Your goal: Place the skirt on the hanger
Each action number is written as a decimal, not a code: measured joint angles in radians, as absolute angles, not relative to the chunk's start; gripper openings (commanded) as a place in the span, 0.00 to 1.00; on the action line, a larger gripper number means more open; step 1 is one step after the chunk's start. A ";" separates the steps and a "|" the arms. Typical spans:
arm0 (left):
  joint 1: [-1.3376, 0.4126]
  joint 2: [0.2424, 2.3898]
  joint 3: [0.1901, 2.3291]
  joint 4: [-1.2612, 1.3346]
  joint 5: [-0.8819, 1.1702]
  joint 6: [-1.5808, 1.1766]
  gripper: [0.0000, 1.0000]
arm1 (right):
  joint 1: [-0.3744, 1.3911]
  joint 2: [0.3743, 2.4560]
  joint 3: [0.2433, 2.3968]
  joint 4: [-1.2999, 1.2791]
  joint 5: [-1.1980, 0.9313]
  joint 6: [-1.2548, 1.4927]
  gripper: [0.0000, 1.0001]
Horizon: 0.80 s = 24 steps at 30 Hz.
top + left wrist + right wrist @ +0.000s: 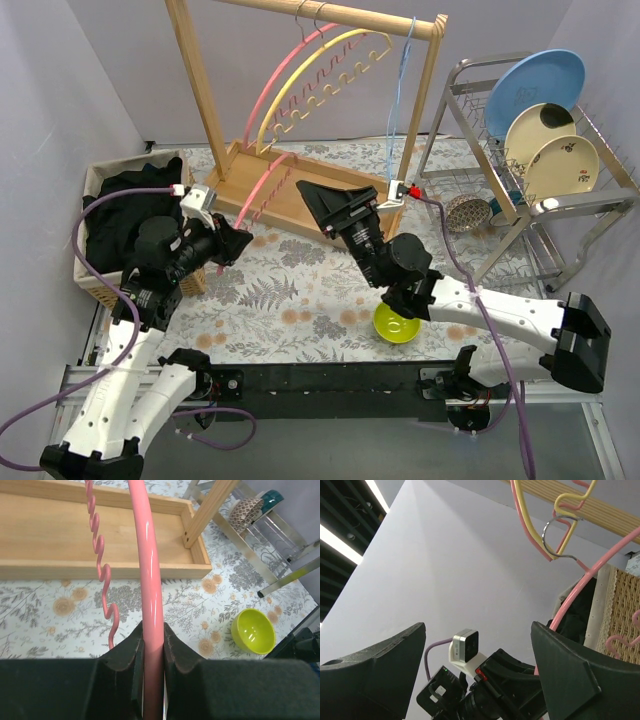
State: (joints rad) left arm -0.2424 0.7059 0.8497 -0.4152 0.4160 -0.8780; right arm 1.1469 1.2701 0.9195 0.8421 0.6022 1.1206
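Note:
The skirt [125, 205] is a dark heap of cloth in a wicker basket [92, 180] at the left. A pink hanger [252, 195] hangs by its hook from the wooden rack's rail [330, 12] and slants down toward the left. My left gripper [232, 240] is shut on a second pink hanger, off the rail. In the left wrist view the pink bar [150, 555] runs straight between the closed left gripper [152, 640]. My right gripper [335, 203] hovers over the rack's base, open and empty. The right wrist view shows the right gripper [477, 627] wide apart, facing the left arm.
A yellow hanger [300, 62] hangs beside the pink one. The rack's wooden base tray [290, 200] lies behind both grippers. A lime bowl [397, 323] sits under the right arm. A metal dish rack [590, 200] with plates stands at the right.

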 measured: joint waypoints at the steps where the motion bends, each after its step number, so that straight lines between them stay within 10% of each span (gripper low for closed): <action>1: -0.244 0.707 0.872 -0.457 0.401 -0.878 0.00 | 1.147 1.250 0.912 0.834 0.595 1.117 0.93; 24: -0.244 0.765 1.051 -0.816 -0.047 -1.047 0.00 | 1.147 0.926 0.795 0.682 0.545 0.973 0.93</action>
